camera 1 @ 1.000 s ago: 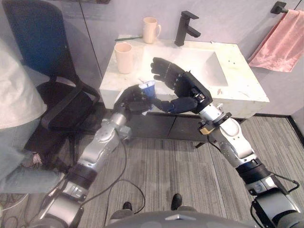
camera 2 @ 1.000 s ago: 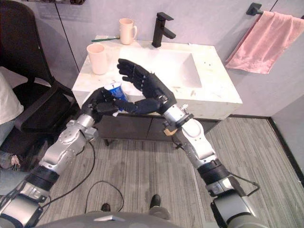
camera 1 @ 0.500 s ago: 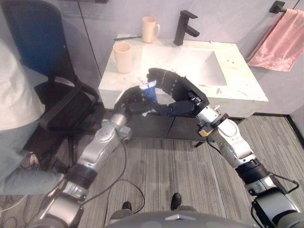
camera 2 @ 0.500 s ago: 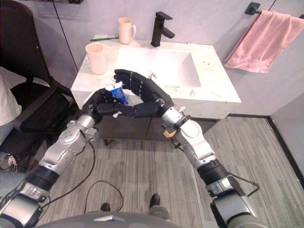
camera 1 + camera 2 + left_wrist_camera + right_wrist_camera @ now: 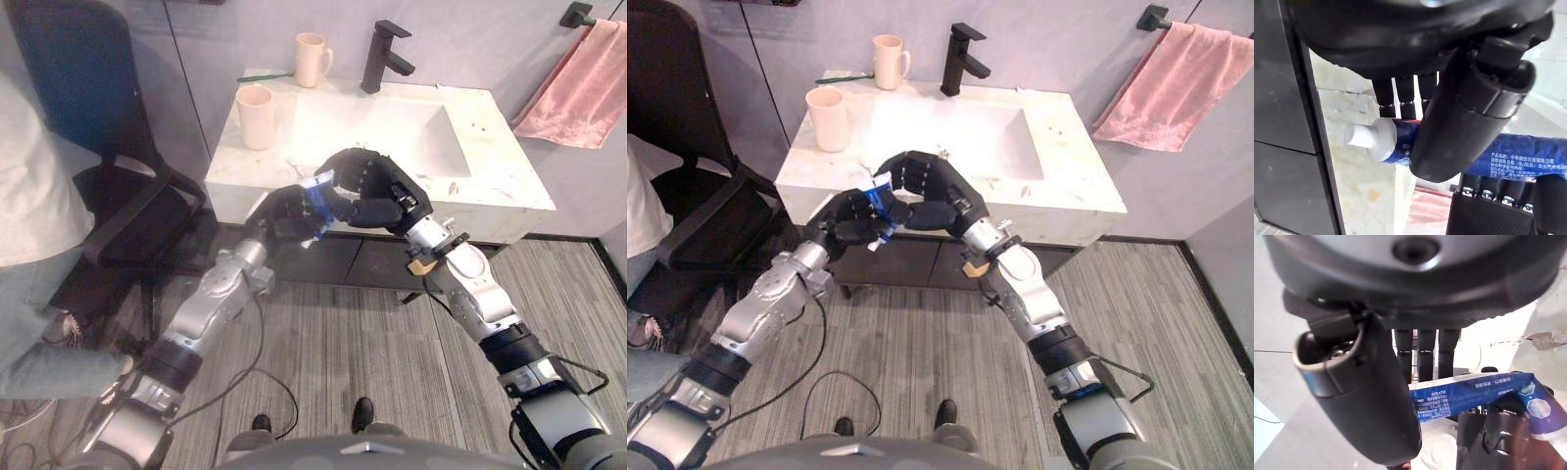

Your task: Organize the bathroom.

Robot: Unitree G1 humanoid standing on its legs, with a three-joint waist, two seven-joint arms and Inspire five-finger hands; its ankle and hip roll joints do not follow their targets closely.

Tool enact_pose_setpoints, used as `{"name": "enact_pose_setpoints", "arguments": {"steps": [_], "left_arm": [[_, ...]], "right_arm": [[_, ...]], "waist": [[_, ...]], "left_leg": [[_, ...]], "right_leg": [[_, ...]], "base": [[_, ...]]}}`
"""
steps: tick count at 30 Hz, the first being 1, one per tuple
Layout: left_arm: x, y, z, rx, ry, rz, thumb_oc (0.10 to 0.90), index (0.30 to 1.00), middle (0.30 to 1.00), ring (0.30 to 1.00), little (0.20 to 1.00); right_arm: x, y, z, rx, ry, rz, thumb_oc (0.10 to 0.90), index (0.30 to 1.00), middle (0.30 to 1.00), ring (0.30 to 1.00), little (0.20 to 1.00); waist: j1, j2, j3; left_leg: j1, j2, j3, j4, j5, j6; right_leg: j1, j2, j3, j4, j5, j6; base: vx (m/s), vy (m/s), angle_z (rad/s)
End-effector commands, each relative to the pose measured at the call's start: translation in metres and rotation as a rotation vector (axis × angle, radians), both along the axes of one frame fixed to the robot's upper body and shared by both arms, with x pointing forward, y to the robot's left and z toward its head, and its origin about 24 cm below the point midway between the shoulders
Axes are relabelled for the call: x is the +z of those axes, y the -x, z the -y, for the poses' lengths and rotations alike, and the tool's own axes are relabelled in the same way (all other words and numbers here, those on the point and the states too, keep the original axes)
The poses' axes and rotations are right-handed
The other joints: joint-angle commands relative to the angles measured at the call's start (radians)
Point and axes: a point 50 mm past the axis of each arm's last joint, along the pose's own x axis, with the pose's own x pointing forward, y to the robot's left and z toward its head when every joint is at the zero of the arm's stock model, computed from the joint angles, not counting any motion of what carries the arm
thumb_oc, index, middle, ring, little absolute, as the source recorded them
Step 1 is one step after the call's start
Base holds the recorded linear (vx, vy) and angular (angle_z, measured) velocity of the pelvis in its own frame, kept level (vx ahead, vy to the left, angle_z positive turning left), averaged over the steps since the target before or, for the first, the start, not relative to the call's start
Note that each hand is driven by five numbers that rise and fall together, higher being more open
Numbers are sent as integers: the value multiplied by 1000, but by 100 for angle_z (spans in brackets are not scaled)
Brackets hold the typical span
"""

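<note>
A blue toothpaste tube [image 5: 321, 190] with a white cap [image 5: 1365, 138] hangs in the air just before the front edge of the white vanity top [image 5: 490, 196]. My left hand [image 5: 284, 213] grips its cap end from below, thumb [image 5: 1464, 112] and fingers curled round it. From the right, my right hand [image 5: 372, 184] curls its fingers over the tube's flat end. In the right wrist view the tube [image 5: 1469, 394] runs between the right thumb [image 5: 1366, 401] and the fingers. The tube stands nearly upright between the two hands.
A pink cup [image 5: 256, 117] stands at the vanity's left. A second cup [image 5: 311, 59] and a green toothbrush [image 5: 265, 75] are at the back left beside the black faucet [image 5: 384, 57]. A pink towel [image 5: 578, 83] hangs right. A black chair [image 5: 98, 166] and a person [image 5: 29, 196] are left.
My right hand, open above the tube a second ago, has come down and curled its fingers on it. The tube has stayed nearly upright.
</note>
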Motion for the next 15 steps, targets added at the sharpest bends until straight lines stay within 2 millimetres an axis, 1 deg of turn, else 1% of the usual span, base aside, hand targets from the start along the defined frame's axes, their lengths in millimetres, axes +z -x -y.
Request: {"name": "enact_pose_setpoints", "arguments": {"steps": [1, 2, 4, 5, 6, 8, 9, 10, 11, 12, 13, 14, 15], "left_arm": [[74, -28, 21, -31, 57, 306, 400, 300, 300, 300, 300], [74, -28, 21, -30, 56, 306, 400, 300, 300, 300, 300], [74, -28, 21, -27, 54, 306, 400, 300, 300, 300, 300], [74, -28, 21, -23, 52, 304, 400, 300, 300, 300, 300], [74, -28, 20, -17, 49, 303, 400, 300, 300, 300, 300], [73, -29, 19, -2, 43, 301, 499, 448, 448, 448, 448], [73, -29, 18, 6, 38, 300, 612, 618, 618, 618, 618], [72, -29, 15, 30, 26, 298, 800, 900, 900, 900, 900], [70, -29, 13, 49, 21, 292, 800, 900, 900, 900, 900], [69, -29, 12, 56, 18, 290, 800, 900, 900, 900, 900], [66, -28, 9, 77, 11, 289, 800, 900, 900, 900, 900], [65, -27, 8, 84, 10, 288, 800, 900, 900, 900, 900], [61, -24, 5, 112, 8, 282, 800, 900, 900, 900, 900]], "right_arm": [[52, -5, -8, 78, -65, 215, 496, 444, 444, 444, 444], [52, -5, -8, 77, -63, 216, 469, 404, 404, 404, 404], [52, -5, -7, 74, -61, 221, 444, 366, 366, 366, 366], [52, -5, -7, 70, -62, 226, 420, 331, 331, 331, 331], [54, -5, -6, 66, -64, 234, 417, 326, 326, 326, 326], [58, -5, -5, 55, -70, 255, 413, 319, 319, 319, 319], [60, -5, -4, 50, -74, 266, 400, 300, 300, 300, 300], [68, -4, -1, 25, -84, 305, 400, 300, 300, 300, 300], [74, -3, 2, -2, -99, 342, 400, 300, 300, 300, 300], [76, -3, 3, -12, -105, 356, 400, 300, 300, 300, 300], [84, -1, 7, -44, -123, 397, 400, 300, 300, 300, 300], [87, -1, 8, -54, -130, 411, 400, 300, 300, 300, 300], [98, 3, 14, -104, -158, 476, 400, 300, 300, 300, 300]], "waist": [[9, 46, -49], [9, 46, -49], [9, 46, -48], [9, 46, -48], [9, 46, -48], [9, 46, -48], [9, 46, -48], [9, 45, -48], [11, 45, -46], [11, 45, -46], [13, 44, -45], [14, 44, -45], [17, 43, -44]], "left_leg": [[6, -67, -8, 16, -68, 12], [6, -67, -8, 16, -68, 12], [7, -67, -7, 15, -69, 12], [8, -68, -6, 15, -69, 12], [9, -68, -7, 14, -70, 13], [10, -68, -6, 14, -70, 13], [11, -68, -5, 14, -70, 13], [11, -68, -5, 13, -71, 12], [12, -68, -5, 13, -71, 12], [12, -68, -5, 13, -71, 12], [13, -68, -5, 14, -73, 13], [13, -68, -5, 14, -74, 14], [13, -70, -6, 15, -76, 16]], "right_leg": [[91, 61, -51, 37, -212, 91], [91, 61, -51, 36, -212, 91], [91, 61, -52, 36, -212, 91], [93, 61, -52, 35, -211, 91], [93, 61, -52, 35, -212, 91], [93, 61, -53, 35, -212, 92], [94, 60, -53, 36, -212, 93], [94, 60, -54, 37, -212, 93], [94, 59, -54, 39, -212, 94], [94, 59, -54, 40, -212, 94], [93, 58, -53, 43, -214, 94], [93, 58, -53, 44, -215, 95], [92, 55, -52, 48, -216, 96]], "base": [[0, 0, 0], [0, 0, 0], [0, 0, 0], [0, 0, 0], [0, 0, 0], [0, 0, 0], [0, 0, 0], [-2, 37, 1], [-3, 40, 0], [-7, 42, 1], [-4, 31, 0], [-6, 54, 1], [-3, 39, 0]]}}
